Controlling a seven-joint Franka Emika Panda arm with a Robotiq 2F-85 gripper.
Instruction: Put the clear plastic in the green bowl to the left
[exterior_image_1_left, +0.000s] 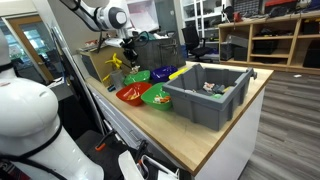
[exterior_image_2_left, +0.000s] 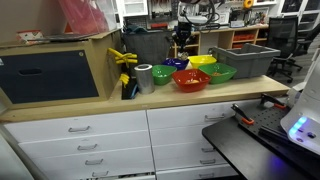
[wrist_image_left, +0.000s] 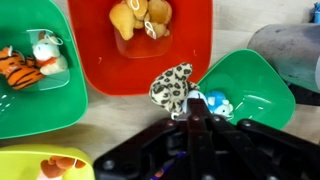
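Note:
The lime green bowl (wrist_image_left: 262, 78) lies right of my fingertips in the wrist view, with a small blue and white toy (wrist_image_left: 212, 103) at its near edge. It also shows in both exterior views (exterior_image_1_left: 135, 75) (exterior_image_2_left: 160, 73). My gripper (wrist_image_left: 195, 108) hangs over the bowls (exterior_image_1_left: 128, 50) (exterior_image_2_left: 180, 45). Its fingers are closed together on a small whitish clear plastic piece. The clear plastic piece hangs from the fingertips, above the wood between the red bowl and the lime bowl.
The red bowl (wrist_image_left: 140, 55) holds plush toys. A deeper-green bowl (wrist_image_left: 40, 95) holds a tiger toy. A yellow bowl (wrist_image_left: 45, 165), a grey metal cup (wrist_image_left: 290, 50), a blue bowl (exterior_image_2_left: 178, 63) and a large grey bin (exterior_image_1_left: 205, 95) stand close by.

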